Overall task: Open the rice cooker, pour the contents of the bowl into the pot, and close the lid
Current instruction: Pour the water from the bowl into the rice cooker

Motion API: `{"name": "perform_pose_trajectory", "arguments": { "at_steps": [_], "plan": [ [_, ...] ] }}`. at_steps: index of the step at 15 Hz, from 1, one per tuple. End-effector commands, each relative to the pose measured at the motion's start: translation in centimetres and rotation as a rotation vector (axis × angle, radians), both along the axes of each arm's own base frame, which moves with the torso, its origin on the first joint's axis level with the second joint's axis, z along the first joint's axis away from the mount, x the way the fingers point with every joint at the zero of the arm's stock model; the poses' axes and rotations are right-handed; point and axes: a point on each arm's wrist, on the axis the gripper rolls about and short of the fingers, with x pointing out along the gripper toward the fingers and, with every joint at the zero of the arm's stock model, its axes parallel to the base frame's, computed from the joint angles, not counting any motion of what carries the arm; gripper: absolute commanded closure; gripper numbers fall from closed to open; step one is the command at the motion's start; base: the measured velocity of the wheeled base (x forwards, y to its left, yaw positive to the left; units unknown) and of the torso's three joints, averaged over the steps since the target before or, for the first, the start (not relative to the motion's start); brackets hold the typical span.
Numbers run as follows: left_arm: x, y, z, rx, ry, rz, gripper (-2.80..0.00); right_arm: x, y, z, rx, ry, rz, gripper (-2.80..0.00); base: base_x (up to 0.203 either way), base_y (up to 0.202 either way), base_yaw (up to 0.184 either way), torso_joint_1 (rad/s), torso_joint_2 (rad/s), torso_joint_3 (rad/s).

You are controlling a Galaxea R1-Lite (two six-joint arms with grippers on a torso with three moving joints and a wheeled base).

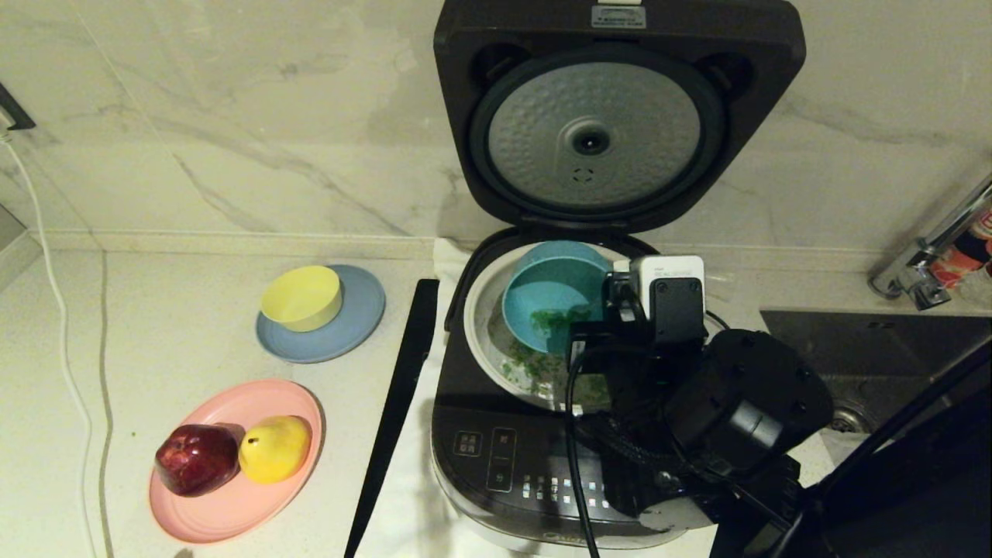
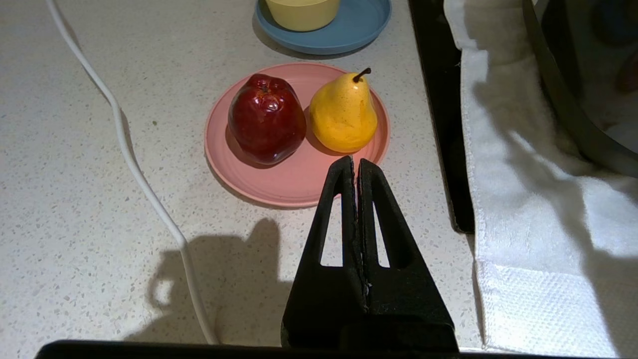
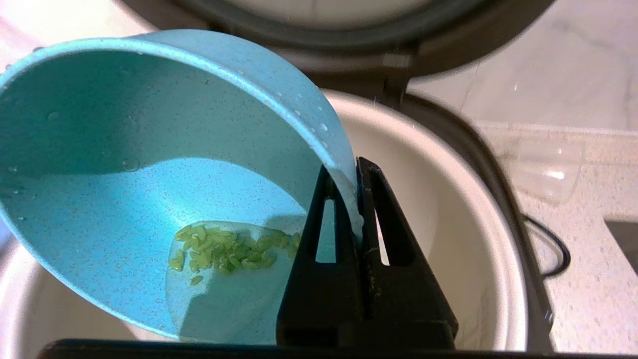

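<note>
Clamped on the bowl (image 3: 149, 164) rim, my right jaws (image 3: 356, 172) tilt it over the pot (image 3: 448, 209); left jaws (image 2: 356, 167) closed, idle.

Bowl (image 3: 124, 149) speckled matt plastic; lid (image 1: 597, 132) plate dimpled metal; towel (image 2: 523, 199) white cloth; counter (image 2: 75, 199) speckled stone.

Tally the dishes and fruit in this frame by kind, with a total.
Bowls: 2, teal bowl tilted over the pot, yellow bowl
Plates: 2, grey-blue plate, pink plate
Fruit: 2, red apple, yellow pear
Total: 6
</note>
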Motion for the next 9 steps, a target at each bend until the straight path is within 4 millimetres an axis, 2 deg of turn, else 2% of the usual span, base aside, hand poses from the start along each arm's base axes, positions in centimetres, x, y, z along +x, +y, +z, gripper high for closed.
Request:
{"name": "perform_pose_trajectory", "arguments": {
  "at_steps": [1, 5, 9],
  "plan": [
    [0.0, 0.0, 0.0, 0.001, -0.001, -0.001, 0.00, 0.3, 0.4, -1.3, -0.026, 0.021, -0.003, 0.00, 0.000, 0.000, 0.000, 0.000, 0.00, 0.000],
    [0.0, 0.0, 0.0, 0.001, -0.001, -0.001, 0.00, 0.2, -0.1, 1.8, 0.044, -0.043, -0.013, 0.00, 0.000, 0.000, 0.000, 0.000, 0.00, 0.000],
    [0.0, 0.0, 0.0, 0.001, -0.001, 0.000, 0.00, 0.2, -0.1, 0.9, 0.031, -0.024, -0.008, 0.00, 0.000, 0.000, 0.000, 0.000, 0.00, 0.000]
  ]
}}
